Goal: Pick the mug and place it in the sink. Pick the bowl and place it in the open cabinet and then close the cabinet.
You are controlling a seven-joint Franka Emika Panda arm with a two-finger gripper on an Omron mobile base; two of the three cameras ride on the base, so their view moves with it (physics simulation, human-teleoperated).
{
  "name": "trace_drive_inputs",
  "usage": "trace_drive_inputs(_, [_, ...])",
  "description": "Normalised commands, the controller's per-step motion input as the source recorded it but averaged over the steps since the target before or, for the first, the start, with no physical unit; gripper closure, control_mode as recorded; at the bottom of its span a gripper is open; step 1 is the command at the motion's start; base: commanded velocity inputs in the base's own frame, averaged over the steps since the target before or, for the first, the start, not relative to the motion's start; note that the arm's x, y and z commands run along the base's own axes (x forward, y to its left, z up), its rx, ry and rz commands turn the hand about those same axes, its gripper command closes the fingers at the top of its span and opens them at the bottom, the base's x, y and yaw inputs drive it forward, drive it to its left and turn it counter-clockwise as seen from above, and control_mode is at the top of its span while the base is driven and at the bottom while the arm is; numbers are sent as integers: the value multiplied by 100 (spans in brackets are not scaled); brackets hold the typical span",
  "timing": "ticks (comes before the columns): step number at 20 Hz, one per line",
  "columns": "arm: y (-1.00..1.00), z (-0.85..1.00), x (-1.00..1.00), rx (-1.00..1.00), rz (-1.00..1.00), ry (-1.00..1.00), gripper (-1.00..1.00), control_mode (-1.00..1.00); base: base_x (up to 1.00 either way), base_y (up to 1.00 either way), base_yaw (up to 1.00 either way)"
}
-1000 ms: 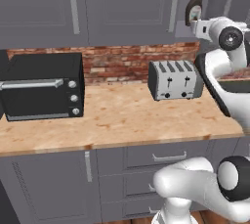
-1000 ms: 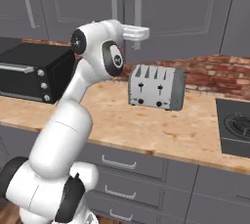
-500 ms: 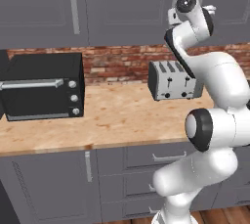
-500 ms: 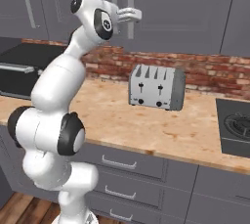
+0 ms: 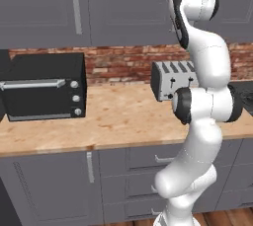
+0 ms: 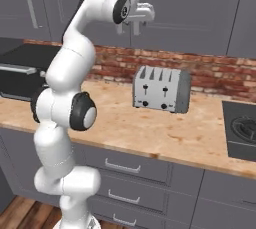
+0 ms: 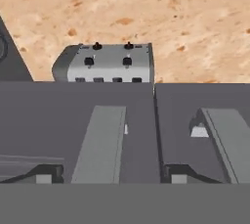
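My gripper (image 6: 129,27) hangs high in front of the grey upper cabinet (image 6: 190,8), fingers pointing forward. In the hand view my gripper (image 7: 112,174) is open, its dark fingertips (image 7: 46,173) set wide apart. A long bar handle (image 7: 100,140) of the left cabinet door runs between them. A second handle (image 7: 224,135) lies on the door to the right, past the seam. Both doors look flush here. The mug, the bowl and the sink are out of view. In the left base view the arm (image 5: 202,52) reaches up to the top edge.
A silver toaster (image 6: 161,89) (image 7: 105,62) stands on the wooden counter (image 6: 150,133) right below the hand. A black toaster oven (image 5: 44,87) sits at the left. A dark cooktop (image 6: 242,128) lies at the right. Grey drawers (image 6: 125,165) run under the counter.
The arm has swung from a bent pose at the right into a tall upright one. The hand has risen to the cabinet door handles.
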Motion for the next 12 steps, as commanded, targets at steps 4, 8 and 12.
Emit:
trace_drive_inputs(4, [-66,-100,62,62,12,-19,-100,-100,0,0,0])
trace_drive_inputs(8, [-31,-95,46,46,3,-53,-100,-100,0,0,0])
trace_drive_inputs(12, [2,-89,-7,4,0,-71,-100,-100,0,0,0])
